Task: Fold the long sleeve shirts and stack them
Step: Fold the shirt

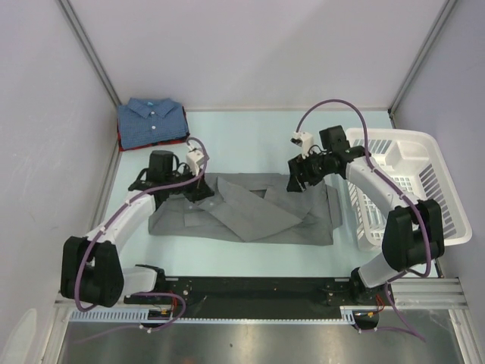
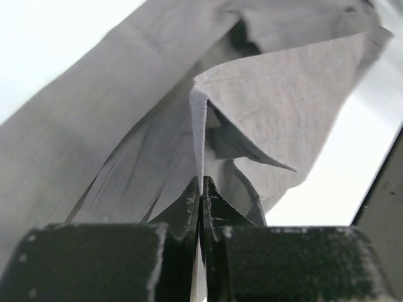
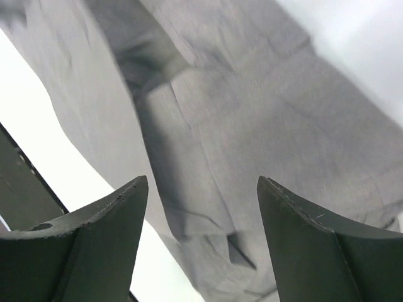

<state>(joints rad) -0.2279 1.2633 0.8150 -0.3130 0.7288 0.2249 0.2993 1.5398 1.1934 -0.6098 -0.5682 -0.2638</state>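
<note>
Grey shirt (image 1: 250, 216) flat on surface (image 1: 242, 136), fold clamped in left tool (image 2: 201, 187); right tool (image 3: 201, 182) apart above it.

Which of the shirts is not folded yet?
The grey shirt, spread loosely in the middle. The blue shirt lies folded in the far left corner, on a dark red shirt of which only an edge shows.

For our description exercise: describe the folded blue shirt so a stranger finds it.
On the table, look far left. The blue shirt tops a folded stack there, over a dark red shirt. Unlike the spread grey shirt, it is finely patterned and folded.
</note>
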